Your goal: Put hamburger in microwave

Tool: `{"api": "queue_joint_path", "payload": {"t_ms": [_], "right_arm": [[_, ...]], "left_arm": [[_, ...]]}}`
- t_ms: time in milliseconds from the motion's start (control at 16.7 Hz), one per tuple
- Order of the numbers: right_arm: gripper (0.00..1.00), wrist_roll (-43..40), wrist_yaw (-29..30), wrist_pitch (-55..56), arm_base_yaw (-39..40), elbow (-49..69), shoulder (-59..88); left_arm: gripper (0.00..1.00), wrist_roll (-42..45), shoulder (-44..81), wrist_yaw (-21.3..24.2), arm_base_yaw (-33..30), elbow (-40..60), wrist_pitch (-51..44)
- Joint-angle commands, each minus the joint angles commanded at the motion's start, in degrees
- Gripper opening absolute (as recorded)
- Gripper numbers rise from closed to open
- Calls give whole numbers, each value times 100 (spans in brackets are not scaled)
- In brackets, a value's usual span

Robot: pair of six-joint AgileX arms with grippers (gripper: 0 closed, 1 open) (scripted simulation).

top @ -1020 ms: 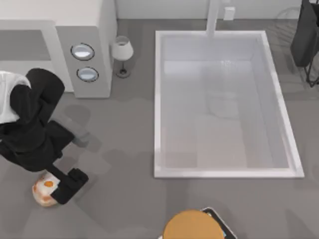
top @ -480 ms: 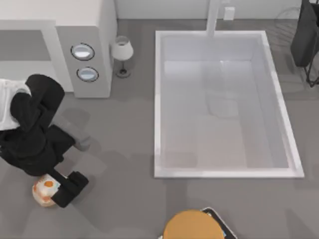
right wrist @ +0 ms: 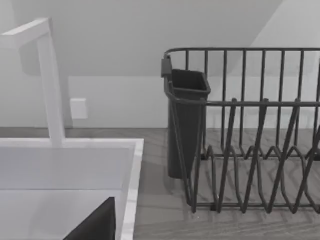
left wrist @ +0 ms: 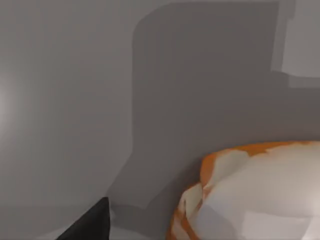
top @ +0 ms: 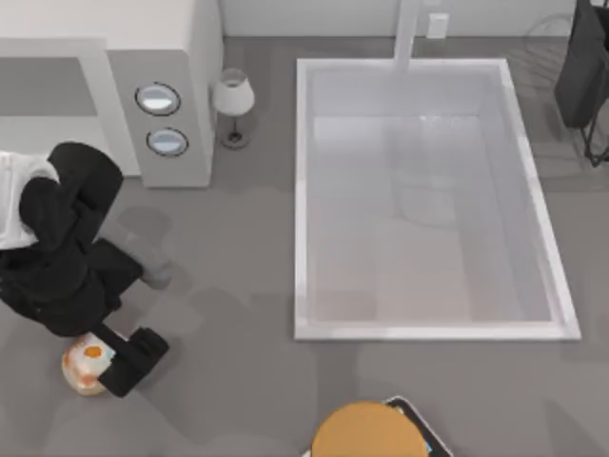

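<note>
While beside hamburger, L fingers

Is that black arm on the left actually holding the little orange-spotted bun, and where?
Cannot be told: the left gripper sits over the hamburger on its right side, but its fingers' contact is hidden.

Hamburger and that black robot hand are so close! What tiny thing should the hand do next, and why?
Probably pinch shut on the hamburger. The left gripper sits low right beside it at the table's near-left, and the left wrist view shows the bun up close. It still rests on the table, far from the microwave, so gripping likely comes before lifting.
</note>
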Motion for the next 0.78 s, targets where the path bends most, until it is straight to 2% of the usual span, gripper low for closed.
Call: {"api": "queue_joint_path", "payload": {"t_ms": [240,720,780], "right_arm": [[100,0,0,0,0,0,0],[100,0,0,0,0,0,0],[100,0,0,0,0,0,0]], "left_arm": [[2,0,0,0,0,0,0],[0,0,0,0,0,0,0],[0,2,-384,83,16,160,-355]]}}
